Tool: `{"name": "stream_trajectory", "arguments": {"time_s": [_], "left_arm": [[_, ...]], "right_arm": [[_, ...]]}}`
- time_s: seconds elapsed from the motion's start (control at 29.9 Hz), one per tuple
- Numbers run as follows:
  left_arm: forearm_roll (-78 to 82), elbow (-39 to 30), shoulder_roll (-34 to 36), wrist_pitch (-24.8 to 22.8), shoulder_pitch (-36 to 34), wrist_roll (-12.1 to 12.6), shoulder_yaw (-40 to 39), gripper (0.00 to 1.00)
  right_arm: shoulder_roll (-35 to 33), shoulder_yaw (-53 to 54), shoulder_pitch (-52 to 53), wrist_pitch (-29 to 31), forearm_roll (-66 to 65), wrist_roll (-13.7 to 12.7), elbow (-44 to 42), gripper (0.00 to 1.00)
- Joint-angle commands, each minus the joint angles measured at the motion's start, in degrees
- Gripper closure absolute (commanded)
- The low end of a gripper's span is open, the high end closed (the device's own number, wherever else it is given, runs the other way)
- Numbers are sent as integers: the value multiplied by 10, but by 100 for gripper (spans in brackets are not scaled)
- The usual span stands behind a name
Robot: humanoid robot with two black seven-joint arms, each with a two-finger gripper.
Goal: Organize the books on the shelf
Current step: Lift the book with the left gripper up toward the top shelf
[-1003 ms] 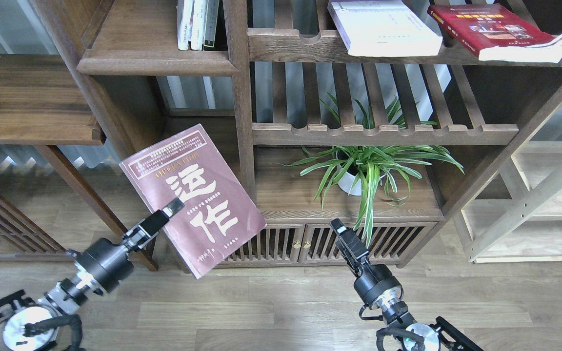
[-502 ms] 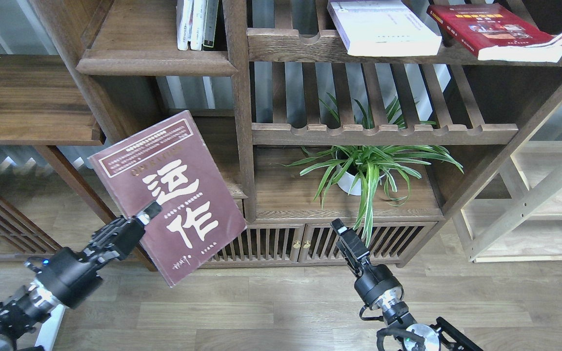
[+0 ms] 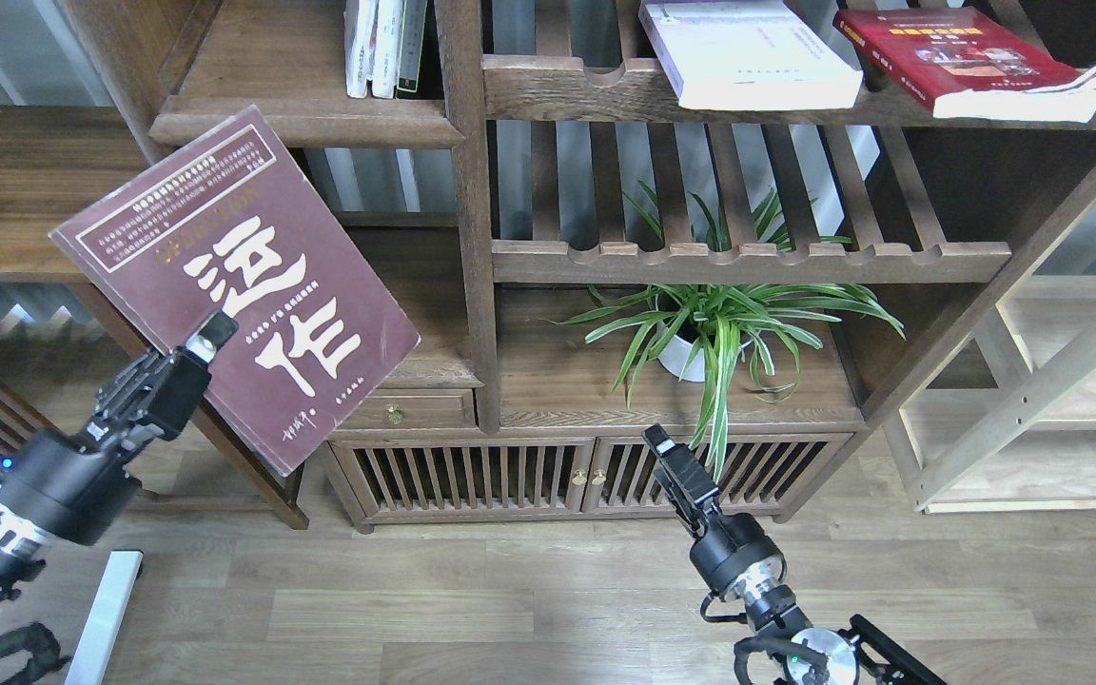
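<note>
My left gripper is shut on the maroon-brown book with big white Chinese characters, holding it tilted in the air at the left, its top corner overlapping the front edge of the solid dark-walnut shelf. A thick white-lavender book and a red book lie flat on the upper slatted shelf at the right. My right gripper hangs low in front of the cabinet doors, seen end-on, with nothing visibly in it.
Thin white-spined and black-spined books stand at the walnut shelf's right end. A potted spider plant sits on the cabinet top. A vertical post divides the bays. A lighter wooden rack stands at the right.
My left arm has carried the maroon-brown book up and to the left, from in front of the cabinet to the level of the walnut shelf. The right arm has not moved.
</note>
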Motion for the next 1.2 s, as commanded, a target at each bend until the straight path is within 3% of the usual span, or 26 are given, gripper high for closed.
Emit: {"name": "stream_trajectory", "arguments": {"time_s": [0.0,0.17,0.33,0.54,0.7,0.87,1.17], "left_arm": [[0,-29,-16,0,1,8,-30,97],[10,-51,-51,0,0,10,-74,97],[43,-54,-121,0,-1,30,-110,97],[112,-68,-212,0,-5,32,-133,97],[149,-69,-249,0,-4,36,-152,97],[156,-69,-273,0,-12,74,-174,97],[157,-69,-273,0,-35,111,-201,97]], "right_arm": [[-1,1,0,0,1,0,0,1],[-10,2,2,0,4,0,0,1],[-13,4,9,0,16,0,-1,1],[-14,6,20,0,24,0,-1,1],[-27,6,32,0,40,0,-1,1],[-36,6,38,0,60,0,-2,1],[-43,6,52,0,66,0,-10,1]]}}
